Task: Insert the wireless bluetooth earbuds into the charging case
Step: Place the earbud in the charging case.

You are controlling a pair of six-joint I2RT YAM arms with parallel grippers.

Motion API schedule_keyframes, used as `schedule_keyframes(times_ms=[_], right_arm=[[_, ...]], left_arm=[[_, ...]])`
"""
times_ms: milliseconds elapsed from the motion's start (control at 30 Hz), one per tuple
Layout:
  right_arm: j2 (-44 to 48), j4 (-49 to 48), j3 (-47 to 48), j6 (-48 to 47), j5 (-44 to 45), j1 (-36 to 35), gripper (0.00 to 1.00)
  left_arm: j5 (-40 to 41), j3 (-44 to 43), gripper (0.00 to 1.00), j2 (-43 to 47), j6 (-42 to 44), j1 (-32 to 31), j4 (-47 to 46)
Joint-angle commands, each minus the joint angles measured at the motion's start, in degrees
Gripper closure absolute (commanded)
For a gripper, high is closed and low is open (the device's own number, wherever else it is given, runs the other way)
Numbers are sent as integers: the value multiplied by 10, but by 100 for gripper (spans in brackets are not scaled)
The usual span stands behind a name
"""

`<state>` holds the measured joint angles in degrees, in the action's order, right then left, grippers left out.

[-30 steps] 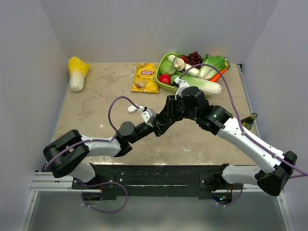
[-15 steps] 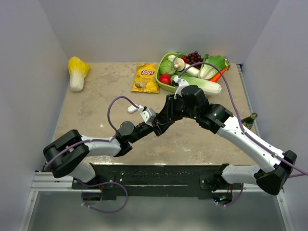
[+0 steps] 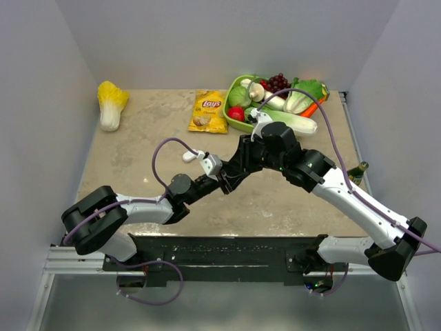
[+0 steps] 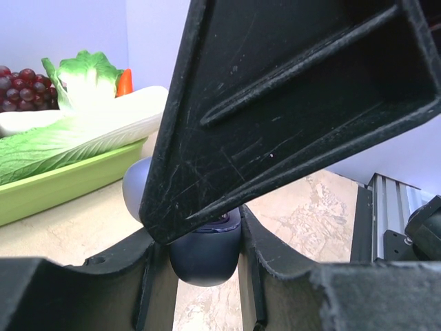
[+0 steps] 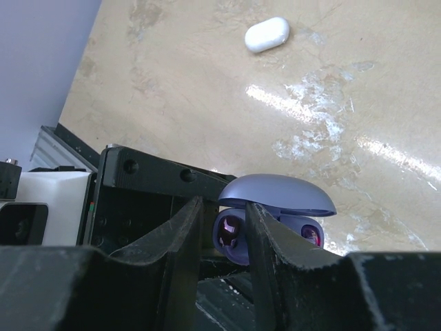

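Since neither arm has shifted perceptibly over the last second, insertion appears paused at alignment. The left end effector (image 4: 204, 276) clamps the charging case (image 5: 275, 195), lid open. Over its wells the right end effector (image 5: 227, 238) stands narrow; hold undetermined, earbuds not discernible. At ten o'clock a white capsule (image 3: 188, 156) lies on the worktop (image 3: 138, 138).

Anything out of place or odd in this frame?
Nothing looks spilled or damaged. One oddity: a green bottle leans at the table's right edge, apart from the green tray of produce. A closed white case lies loose mid-table.
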<state>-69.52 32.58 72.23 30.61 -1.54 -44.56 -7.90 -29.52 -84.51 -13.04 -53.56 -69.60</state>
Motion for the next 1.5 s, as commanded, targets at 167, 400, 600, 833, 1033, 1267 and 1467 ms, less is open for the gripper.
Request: schedule_keyframes(times_ms=[167, 400, 600, 833, 1033, 1267, 1467], right_arm=[[16, -44, 19, -22, 75, 15, 64], [17, -38, 41, -27, 86, 16, 64], [10, -30, 50, -35, 93, 15, 64], [11, -30, 54, -35, 99, 16, 64], [8, -29, 66, -36, 97, 15, 64], [0, -27, 79, -38, 92, 16, 63], [-4, -29, 84, -39, 88, 15, 62]], left_arm=[[-67, -23, 100, 4, -15, -11, -391], [-67, -26, 100, -3, -17, -11, -391], [-69, -25, 100, -6, -17, -11, -391], [-70, -24, 100, -6, -18, -11, -391], [-70, -22, 100, -9, -17, -11, -391], [-68, -20, 100, -12, -14, -11, -391], [-69, -19, 100, -13, -13, -11, -391]])
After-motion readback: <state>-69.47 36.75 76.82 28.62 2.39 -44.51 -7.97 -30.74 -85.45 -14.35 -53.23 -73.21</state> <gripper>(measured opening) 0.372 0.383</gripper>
